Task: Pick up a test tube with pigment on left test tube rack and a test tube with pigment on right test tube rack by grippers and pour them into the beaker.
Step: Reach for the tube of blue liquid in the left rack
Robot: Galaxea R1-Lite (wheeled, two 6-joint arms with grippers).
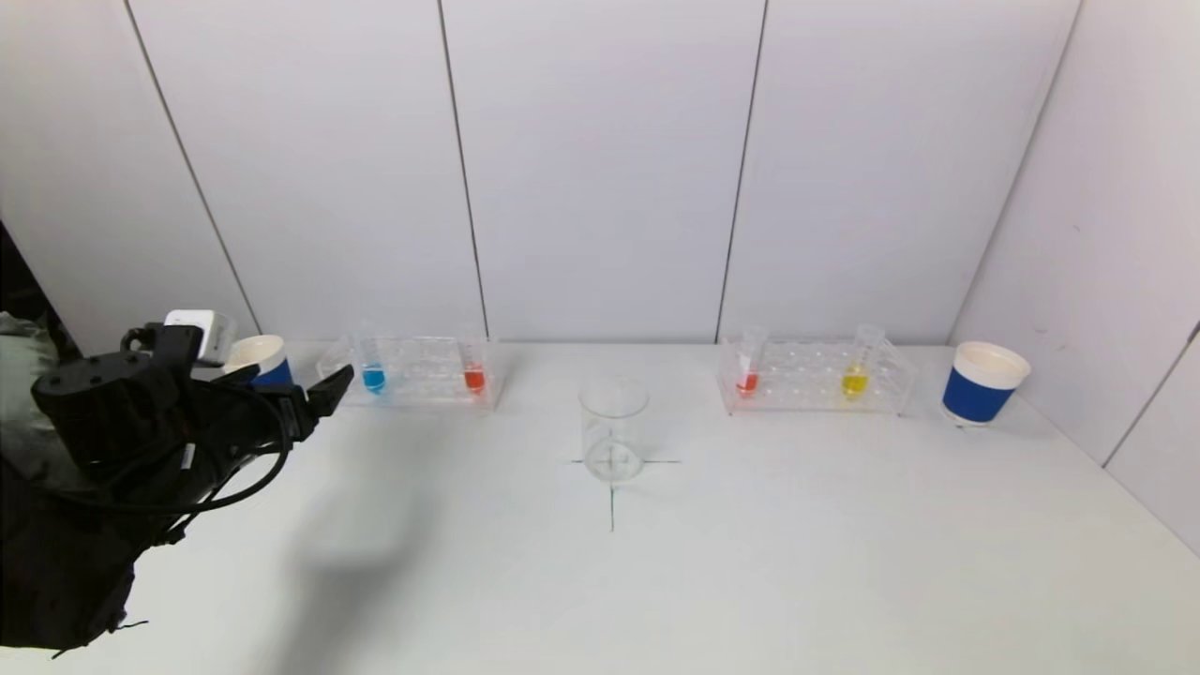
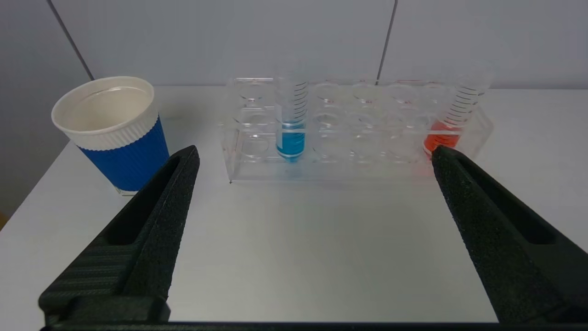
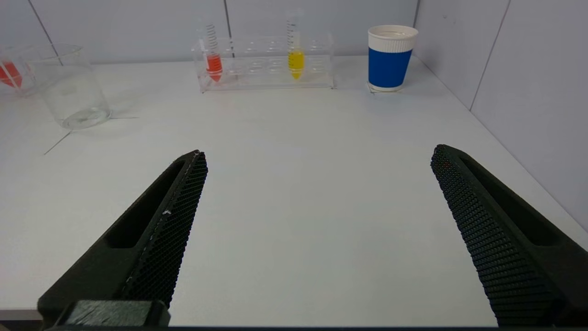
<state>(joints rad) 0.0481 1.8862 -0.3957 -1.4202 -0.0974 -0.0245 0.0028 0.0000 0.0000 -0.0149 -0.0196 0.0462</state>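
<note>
A clear beaker (image 1: 614, 429) stands mid-table on a drawn cross. The left test tube rack (image 1: 412, 394) holds a blue-pigment tube (image 1: 373, 375) and an orange-red one (image 1: 474, 375). The right rack (image 1: 816, 398) holds a red tube (image 1: 747, 377) and a yellow tube (image 1: 854, 378). My left gripper (image 1: 295, 389) hovers open just in front of the left rack (image 2: 349, 170), with the blue tube (image 2: 291, 133) ahead between its wide-spread fingers. My right gripper (image 3: 319, 154) is open over bare table, well short of the right rack (image 3: 266, 80); it is outside the head view.
A blue-sleeved paper cup (image 1: 261, 361) stands left of the left rack, close to my left gripper. A matching cup (image 1: 982, 382) stands right of the right rack. White wall panels close the back and right side. The table's front half is bare.
</note>
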